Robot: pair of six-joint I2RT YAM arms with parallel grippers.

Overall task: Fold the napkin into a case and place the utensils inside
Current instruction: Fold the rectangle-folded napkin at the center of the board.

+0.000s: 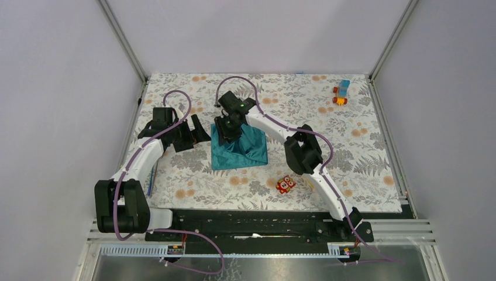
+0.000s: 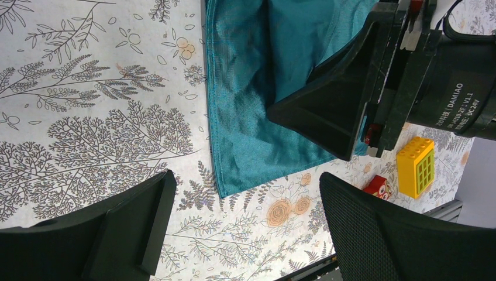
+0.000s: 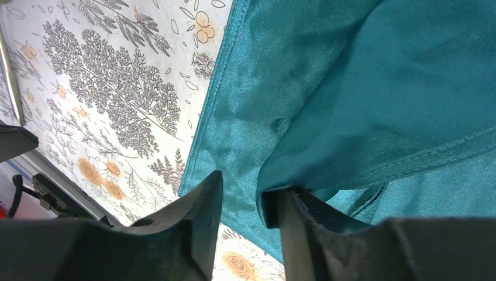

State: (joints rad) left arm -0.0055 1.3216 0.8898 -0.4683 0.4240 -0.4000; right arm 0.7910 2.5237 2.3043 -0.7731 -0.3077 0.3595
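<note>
The teal napkin [image 1: 241, 151] lies partly folded on the flowered cloth, one layer lifted into a peak. My right gripper [image 1: 229, 129] stands over its far left part. In the right wrist view the jaws [image 3: 245, 196] stand slightly apart, with a raised fold of the napkin [image 3: 362, 99] draped over the right finger [image 3: 304, 228]. My left gripper [image 1: 197, 134] is open and empty just left of the napkin. In the left wrist view it [image 2: 245, 234] hovers over bare cloth below the napkin's corner [image 2: 234, 184]. A thin bluish strip [image 1: 152, 178], perhaps a utensil handle, shows beside the left arm. No case is formed.
A red owl toy [image 1: 285, 184] sits in front of the napkin, and shows with a yellow gridded block [image 2: 416, 165] in the left wrist view. A small blue and orange toy [image 1: 342, 92] stands at the far right. The table's front rail [image 1: 263, 222] runs below.
</note>
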